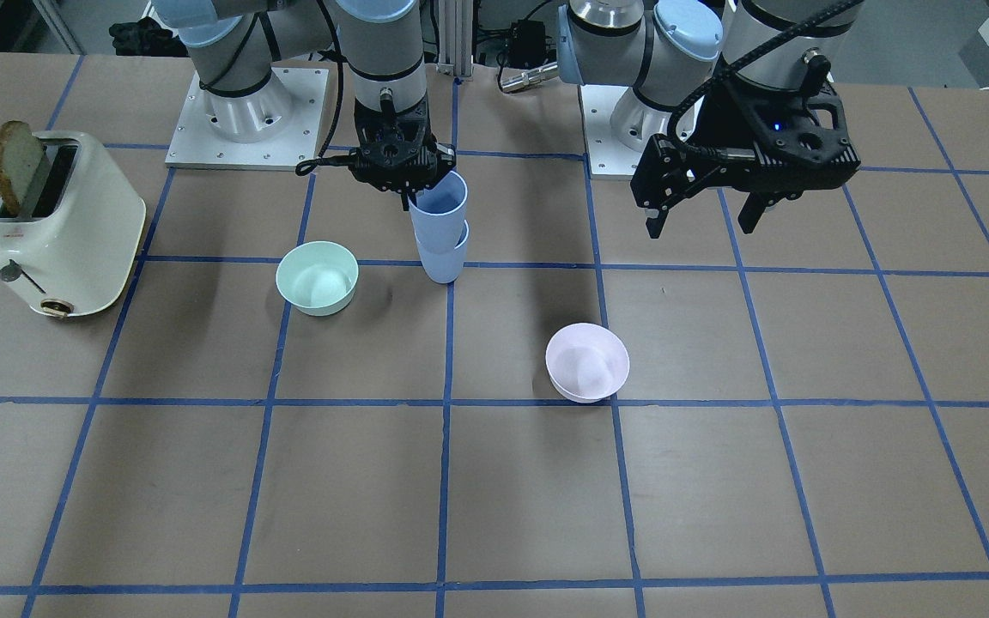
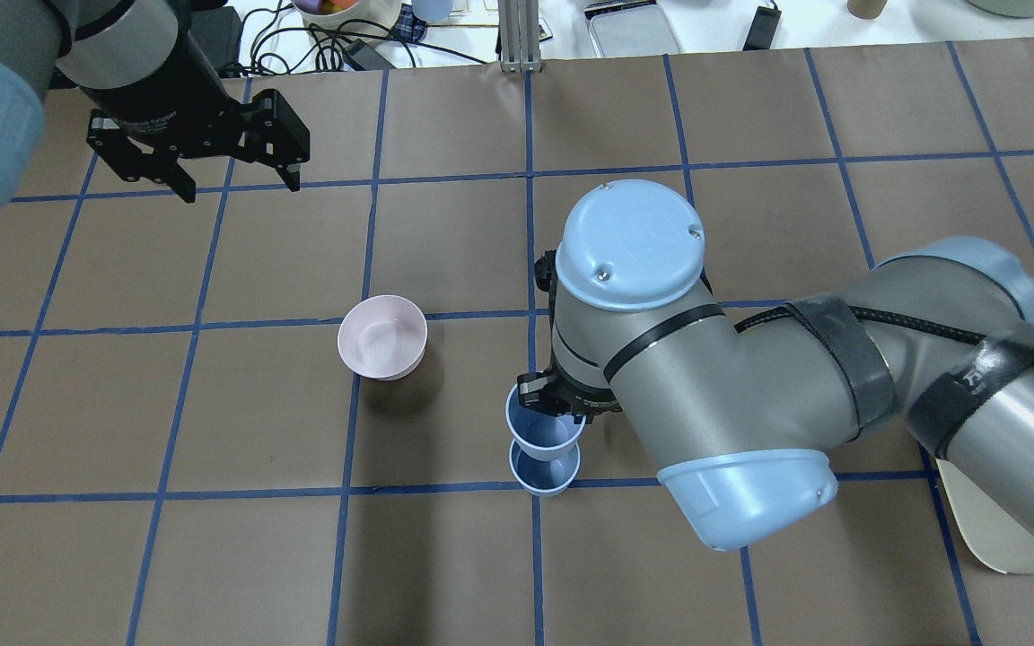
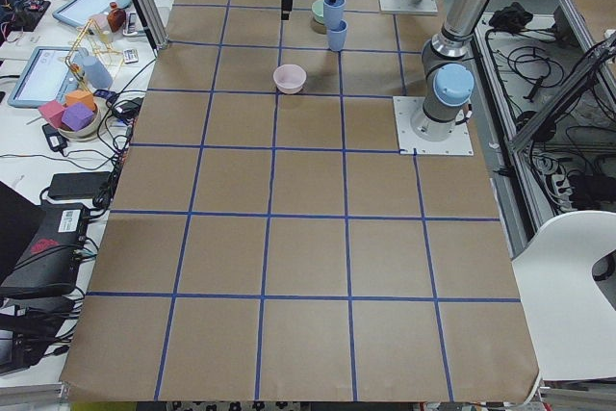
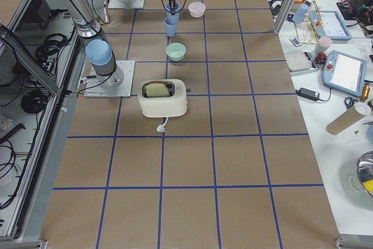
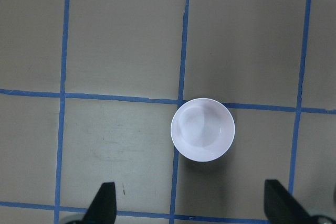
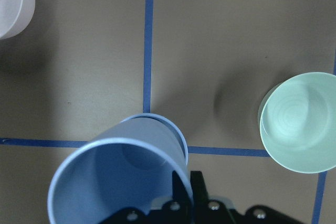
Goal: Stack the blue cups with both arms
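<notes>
Two pale-blue cups stand near the table's middle. The lower cup [image 1: 443, 260] rests on the table. The upper cup [image 1: 439, 204] sits partly inside it, tilted. My right gripper [image 1: 413, 190] is shut on the upper cup's rim; the right wrist view shows the upper cup [image 6: 115, 182] over the lower cup [image 6: 170, 132], one finger inside the rim. In the overhead view the upper cup [image 2: 542, 426] and the lower cup [image 2: 545, 473] lie under my right wrist. My left gripper [image 1: 705, 219] is open and empty, hanging above the table; it also shows in the overhead view [image 2: 234, 184].
A mint-green bowl [image 1: 317, 276] stands beside the cups, toward the robot's right. A pale pink bowl [image 1: 587, 361] sits further out, below the left wrist camera [image 5: 202, 129]. A cream toaster [image 1: 57, 227] holding a bread slice stands at the robot's far right.
</notes>
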Tool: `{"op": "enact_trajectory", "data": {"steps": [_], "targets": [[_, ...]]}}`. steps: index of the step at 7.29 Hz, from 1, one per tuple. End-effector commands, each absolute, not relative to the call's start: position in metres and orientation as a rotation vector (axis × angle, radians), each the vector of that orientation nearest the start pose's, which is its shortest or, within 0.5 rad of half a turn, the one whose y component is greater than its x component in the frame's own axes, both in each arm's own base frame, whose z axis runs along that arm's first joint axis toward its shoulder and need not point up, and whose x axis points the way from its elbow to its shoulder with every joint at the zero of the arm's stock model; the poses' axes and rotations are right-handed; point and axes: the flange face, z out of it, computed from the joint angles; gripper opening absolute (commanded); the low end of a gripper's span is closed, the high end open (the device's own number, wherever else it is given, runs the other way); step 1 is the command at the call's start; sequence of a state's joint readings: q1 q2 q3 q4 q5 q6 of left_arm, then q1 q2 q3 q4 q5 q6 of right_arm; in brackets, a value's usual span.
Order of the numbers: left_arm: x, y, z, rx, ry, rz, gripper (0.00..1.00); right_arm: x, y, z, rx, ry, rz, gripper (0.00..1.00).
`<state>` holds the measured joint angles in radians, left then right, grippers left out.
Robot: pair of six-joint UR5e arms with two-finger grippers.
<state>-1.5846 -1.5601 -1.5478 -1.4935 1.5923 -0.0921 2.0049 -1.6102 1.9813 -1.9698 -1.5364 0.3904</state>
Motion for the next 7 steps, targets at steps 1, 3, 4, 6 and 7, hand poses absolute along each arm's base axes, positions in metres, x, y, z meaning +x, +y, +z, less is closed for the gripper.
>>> {"op": "enact_trajectory", "data": {"steps": [1, 3, 4, 6, 7], "targets": [[-0.1380, -0.4958, 0.5129, -0.124, 3.119, -0.176, 1.00, 0.3134, -0.3510, 0.3427, -0.069, 3.103, -0.005, 0.00], [-0.1380, -0.4956, 0.5127, -0.124, 3.119, -0.174, 1.00, 0.3124, -0.3482, 0.3360, -0.067, 3.109, 0.031, 0.00], [-0.1380, -0.4956, 0.5127, -0.124, 3.119, -0.174, 1.00, 0.3130, -0.3487, 0.3347, -0.067, 3.107, 0.036, 0.36], [-0.1380, -0.4951, 0.5135, -0.124, 3.119, -0.176, 1.00, 0.3119, -0.3495, 0.3339, -0.067, 3.114, 0.036, 0.66], [-0.1382, -0.4951, 0.5135, -0.124, 3.120, -0.176, 1.00, 0.3115, -0.3540, 0.3394, -0.060, 3.109, 0.011, 0.75]]}}
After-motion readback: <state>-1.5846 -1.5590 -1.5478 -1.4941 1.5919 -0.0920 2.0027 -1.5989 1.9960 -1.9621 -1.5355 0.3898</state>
